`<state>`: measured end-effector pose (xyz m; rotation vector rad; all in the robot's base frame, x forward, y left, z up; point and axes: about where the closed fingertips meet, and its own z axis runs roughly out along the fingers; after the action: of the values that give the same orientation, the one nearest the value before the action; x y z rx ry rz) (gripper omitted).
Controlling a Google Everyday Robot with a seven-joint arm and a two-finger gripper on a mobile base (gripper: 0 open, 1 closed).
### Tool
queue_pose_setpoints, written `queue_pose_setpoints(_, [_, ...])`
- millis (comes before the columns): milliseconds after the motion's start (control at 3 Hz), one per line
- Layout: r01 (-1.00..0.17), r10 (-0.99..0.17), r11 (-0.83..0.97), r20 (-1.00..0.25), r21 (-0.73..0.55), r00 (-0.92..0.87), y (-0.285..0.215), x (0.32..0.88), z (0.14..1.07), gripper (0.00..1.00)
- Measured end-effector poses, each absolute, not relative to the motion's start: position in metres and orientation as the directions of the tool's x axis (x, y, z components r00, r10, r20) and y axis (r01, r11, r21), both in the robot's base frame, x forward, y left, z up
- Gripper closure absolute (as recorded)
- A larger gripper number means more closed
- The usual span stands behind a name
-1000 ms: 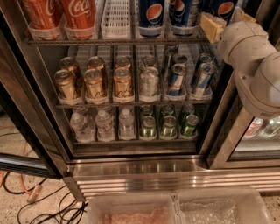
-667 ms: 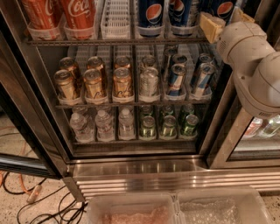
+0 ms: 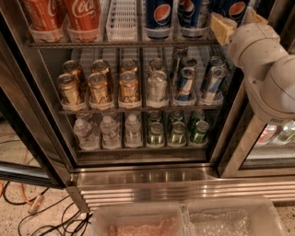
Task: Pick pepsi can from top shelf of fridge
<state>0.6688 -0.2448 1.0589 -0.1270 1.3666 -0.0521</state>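
At the right end of the top shelf (image 3: 124,44) of the fridge (image 3: 147,184), we see the gripper (image 3: 239,22) with its two tan fingers (image 3: 221,28) spread apart. The pepsi can (image 3: 237,8) stands between them; whether they touch it, we cannot tell. Two more blue cans (image 3: 159,17) stand further left on this shelf, upright.

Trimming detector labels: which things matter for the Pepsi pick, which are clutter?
Job: dark blue Pepsi cans; silver wire top shelf; steel glass-door fridge; hand, upper right at that shelf.
Clutter: red Coca-Cola cans; gold cans; clear water bottles; green cans.
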Motion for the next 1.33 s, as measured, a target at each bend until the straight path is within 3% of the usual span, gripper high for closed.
queue_pose_setpoints(1000, [-0.026, -0.116, 0.992, -0.972, -0.124, 0.204, -0.2442, 0.6695, 1.0594, 0.35])
queue_pose_setpoints(1333, [-0.026, -0.116, 0.992, -0.972, -0.124, 0.204, -0.2431, 0.6695, 1.0602, 0.48])
